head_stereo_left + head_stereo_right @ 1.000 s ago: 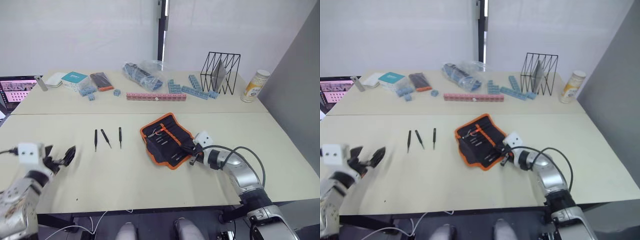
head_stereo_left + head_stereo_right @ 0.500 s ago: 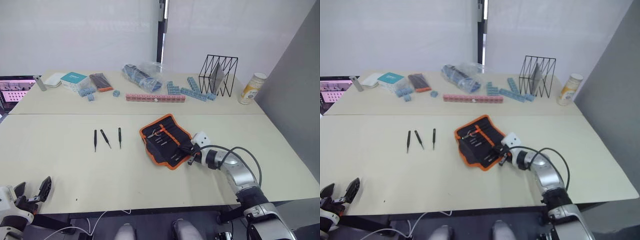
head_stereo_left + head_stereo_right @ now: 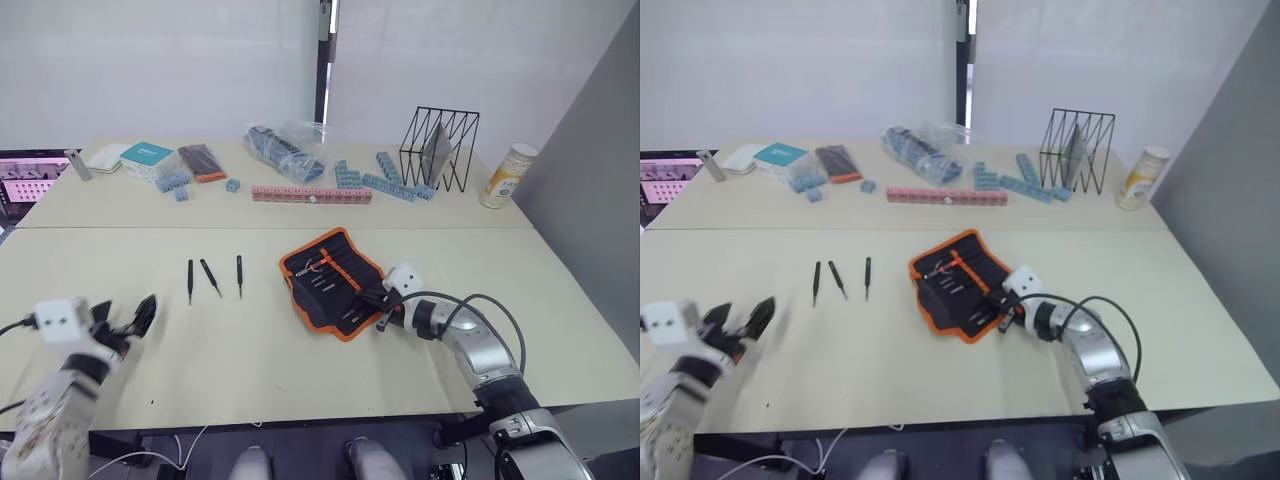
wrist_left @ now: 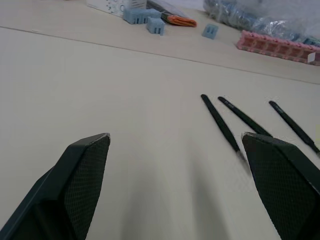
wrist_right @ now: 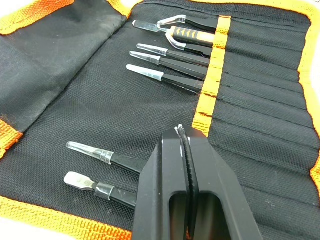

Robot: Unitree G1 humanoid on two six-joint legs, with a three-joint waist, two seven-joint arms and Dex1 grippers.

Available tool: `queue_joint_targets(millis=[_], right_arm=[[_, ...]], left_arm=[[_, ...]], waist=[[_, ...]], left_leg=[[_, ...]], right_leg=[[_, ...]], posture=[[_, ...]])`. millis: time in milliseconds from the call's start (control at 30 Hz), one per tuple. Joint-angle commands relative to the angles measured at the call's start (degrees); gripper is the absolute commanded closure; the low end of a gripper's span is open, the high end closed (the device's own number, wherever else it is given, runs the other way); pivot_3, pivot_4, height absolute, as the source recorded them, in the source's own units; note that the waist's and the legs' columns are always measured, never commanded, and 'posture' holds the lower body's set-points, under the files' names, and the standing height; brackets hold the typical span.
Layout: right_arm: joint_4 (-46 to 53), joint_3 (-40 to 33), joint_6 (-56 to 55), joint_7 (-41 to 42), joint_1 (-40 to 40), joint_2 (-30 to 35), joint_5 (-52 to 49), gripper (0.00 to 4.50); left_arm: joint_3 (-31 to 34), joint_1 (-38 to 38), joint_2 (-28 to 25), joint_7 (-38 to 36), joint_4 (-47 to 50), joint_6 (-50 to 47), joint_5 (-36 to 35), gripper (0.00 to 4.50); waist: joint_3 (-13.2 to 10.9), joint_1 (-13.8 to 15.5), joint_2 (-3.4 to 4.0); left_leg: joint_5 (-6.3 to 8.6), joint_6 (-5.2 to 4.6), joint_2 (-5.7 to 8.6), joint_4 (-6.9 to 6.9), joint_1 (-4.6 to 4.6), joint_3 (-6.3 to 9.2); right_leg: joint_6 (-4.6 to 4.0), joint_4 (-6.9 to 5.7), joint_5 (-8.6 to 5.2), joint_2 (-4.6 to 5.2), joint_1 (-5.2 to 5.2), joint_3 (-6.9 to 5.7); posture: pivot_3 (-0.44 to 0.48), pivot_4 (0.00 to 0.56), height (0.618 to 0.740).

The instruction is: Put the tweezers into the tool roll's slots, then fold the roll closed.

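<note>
While the roll lies open on the table, the lot stands thus:

Table (image 3: 300, 370): pale beige, two tops butted together.

Roll (image 3: 332, 281): black with orange binding, unfolded flat near the table's middle, turned at an angle.

Slots (image 5: 260, 120): narrow black pockets in a row, crossed by an orange strip; several already hold tools whose tips stick out.

Tweezers (image 3: 213, 277): three slim black ones lie loose on the table, side by side, well to the left of the roll, points toward the near edge.

Right gripper (image 5: 184, 145): fingers pressed together, nothing seen between them; it sits low over the roll's near right corner, just over the fabric.

Left gripper (image 3: 125, 325): fingers (image 4: 82, 180) spread wide, nothing between them; it hovers near the table's front left, short of the loose tweezers.

Far side: wire rack (image 3: 440, 147), bottle (image 3: 509, 173), pink block strip (image 3: 311, 194), blue blocks (image 3: 385, 178), plastic bag (image 3: 288, 148), small boxes (image 3: 148, 157).
</note>
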State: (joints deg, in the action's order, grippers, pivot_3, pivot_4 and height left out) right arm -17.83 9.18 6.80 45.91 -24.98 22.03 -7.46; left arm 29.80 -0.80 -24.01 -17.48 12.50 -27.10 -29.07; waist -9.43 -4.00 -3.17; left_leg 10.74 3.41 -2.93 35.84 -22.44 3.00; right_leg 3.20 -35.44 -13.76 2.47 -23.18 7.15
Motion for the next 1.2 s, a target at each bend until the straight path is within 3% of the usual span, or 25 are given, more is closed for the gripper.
queue_joint_targets(millis=[33, 300, 667, 1100, 1133, 1200], right_arm=[[0.76, 0.78, 2.97, -0.48, 2.74, 0.6, 1.37, 4.5], [3.36, 0.95, 4.4, -1.03, 4.79, 1.33, 1.69, 4.5], [3.78, 0.84, 5.22, -0.94, 4.5, 1.94, 1.68, 4.5], [6.2, 1.62, 6.77, -1.84, 5.14, 1.81, 2.26, 4.5], [6.4, 1.56, 6.88, -1.95, 5.31, 1.86, 2.24, 4.5], [6.76, 1.38, 7.12, -2.31, 5.71, 1.91, 2.17, 4.5]], left_arm=[[-5.65, 4.75, 0.51, 6.69, 3.31, -5.47, 3.42, 0.03], [-11.58, 14.31, 3.08, 17.14, 1.0, -16.36, 8.43, 0.03], [-11.2, 14.93, 7.03, 21.19, -1.3, -18.76, 11.55, 0.03], [-15.27, 20.77, 4.46, 15.87, -13.21, -16.98, 15.18, 4.24], [-15.43, 20.78, 4.11, 15.47, -13.55, -16.4, 15.62, 4.46], [-15.16, 20.92, 3.26, 14.83, -14.35, -14.57, 16.49, 4.46]], waist=[[0.0, 0.01, 0.02], [0.0, -0.03, 0.02], [-0.01, 0.08, 0.02], [0.02, 0.78, 0.21], [0.03, 0.86, 0.23], [0.04, 0.98, 0.26]], left_leg=[[0.0, 0.0, 0.01, 0.0, 0.0, 0.01], [-0.16, -0.28, 0.11, -0.06, 0.04, 0.21], [-0.1, -0.18, 0.13, -0.04, 0.03, 0.2], [0.08, 0.13, 0.15, 0.04, 0.13, 0.2], [0.08, 0.13, 0.15, 0.04, 0.13, 0.2], [0.08, 0.13, 0.15, 0.03, 0.14, 0.19]], right_leg=[[0.01, -0.02, 0.01, 0.0, 0.0, 0.0], [0.26, -0.38, 0.15, -0.05, -0.04, 0.01], [0.25, -0.33, 0.14, -0.03, -0.01, 0.02], [0.15, -0.31, 0.03, -0.02, 0.05, 0.01], [0.15, -0.31, 0.03, -0.02, 0.05, 0.01], [0.15, -0.31, 0.03, -0.02, 0.05, 0.01]], posture=[[0.0, 0.15, 0.737], [0.0, 0.15, 0.737], [0.0, 0.15, 0.737], [0.0, 0.15, 0.737], [0.0, 0.15, 0.737], [0.0, 0.15, 0.737]])
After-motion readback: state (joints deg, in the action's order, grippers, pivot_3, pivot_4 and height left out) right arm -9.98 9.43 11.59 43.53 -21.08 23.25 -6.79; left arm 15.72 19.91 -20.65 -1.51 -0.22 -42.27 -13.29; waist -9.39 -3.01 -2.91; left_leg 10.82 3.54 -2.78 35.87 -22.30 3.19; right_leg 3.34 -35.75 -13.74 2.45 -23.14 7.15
